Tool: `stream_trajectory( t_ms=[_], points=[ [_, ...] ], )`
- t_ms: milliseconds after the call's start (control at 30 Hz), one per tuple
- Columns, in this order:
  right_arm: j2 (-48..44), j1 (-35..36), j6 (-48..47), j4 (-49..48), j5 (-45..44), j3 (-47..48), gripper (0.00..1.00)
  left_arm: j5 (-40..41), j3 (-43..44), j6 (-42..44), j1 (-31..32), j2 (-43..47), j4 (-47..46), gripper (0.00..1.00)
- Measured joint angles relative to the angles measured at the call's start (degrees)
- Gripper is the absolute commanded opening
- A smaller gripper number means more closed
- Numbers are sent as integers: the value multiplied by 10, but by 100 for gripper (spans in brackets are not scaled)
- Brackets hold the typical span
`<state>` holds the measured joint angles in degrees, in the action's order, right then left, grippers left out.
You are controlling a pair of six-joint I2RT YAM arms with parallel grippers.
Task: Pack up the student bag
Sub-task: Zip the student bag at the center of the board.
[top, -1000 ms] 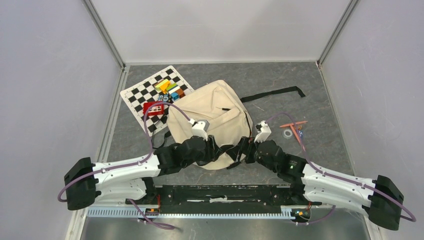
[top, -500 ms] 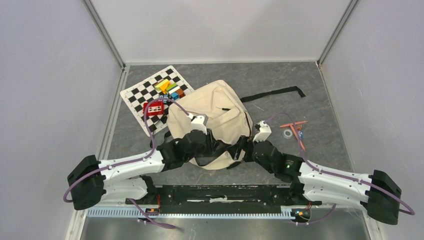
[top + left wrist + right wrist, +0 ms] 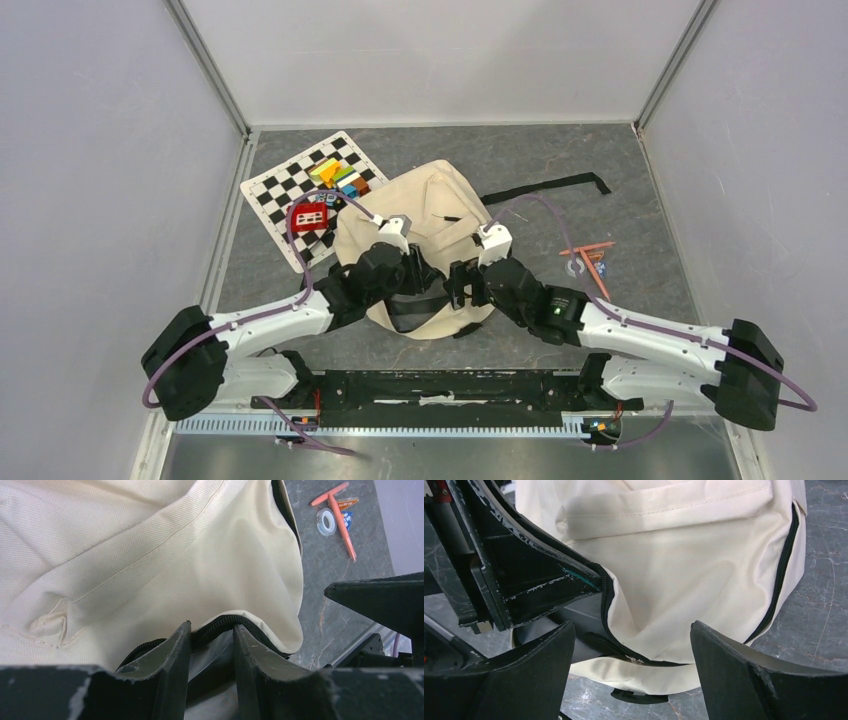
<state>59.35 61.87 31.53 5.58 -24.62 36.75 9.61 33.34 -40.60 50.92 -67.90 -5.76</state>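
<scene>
The student bag [image 3: 430, 215], cream canvas with black zipper trim, lies mid-table with its opening toward the arms. My left gripper [image 3: 412, 285] is at that opening. In the left wrist view its jaws [image 3: 212, 625] stand partly apart, the zipper rim [image 3: 220, 621] arches across both tips, and grey lining shows in the gap. My right gripper [image 3: 455, 290] faces it from the right. In the right wrist view it [image 3: 633, 625] is wide open, straddling the bag's [image 3: 674, 555] near edge without touching it. The left gripper's fingers [image 3: 524, 580] are close at upper left.
A chequered mat [image 3: 290, 195] at the back left carries coloured blocks [image 3: 340, 178] and a red item [image 3: 310, 216]. Orange pens [image 3: 590, 250] and a tape roll [image 3: 577, 267] lie right of the bag. A black strap [image 3: 545, 187] trails to the back right.
Both arms have reached farther in over the bag. The right gripper has turned, close to the left gripper. The left jaws stand a little narrower than a second ago.
</scene>
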Motion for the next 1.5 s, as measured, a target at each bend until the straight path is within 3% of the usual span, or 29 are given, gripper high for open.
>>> stream_trajectory(
  t_ms=[200,300,367,433,500,567,733,1033,1267,1500],
  points=[
    [69,-18,-49,0,18,22,79,-22,0,7,-17,-20,-21,40],
    [90,-34,-64,-3,41,23,70,-28,0,9,-21,-27,-28,39],
    [108,-49,-72,-8,61,24,57,-30,0,9,-23,-32,-32,40],
    [116,-55,-79,-11,72,24,35,-33,-1,10,-24,-36,-37,43],
    [118,-58,-85,-12,77,24,14,-40,-5,13,-25,-38,-46,57],
    [118,-60,-84,-13,78,24,1,-53,-8,21,-25,-38,-56,65],
    [118,-73,-71,-16,85,24,0,-108,-13,52,-25,-24,-72,74],
    [98,-92,-54,-28,106,3,0,-200,-32,67,0,44,-85,74],
    [80,-101,-44,-34,115,-8,0,-266,-49,53,9,22,-113,74],
    [78,-106,-43,-43,126,-10,0,-269,-53,46,7,-19,-126,73]
  ],
)
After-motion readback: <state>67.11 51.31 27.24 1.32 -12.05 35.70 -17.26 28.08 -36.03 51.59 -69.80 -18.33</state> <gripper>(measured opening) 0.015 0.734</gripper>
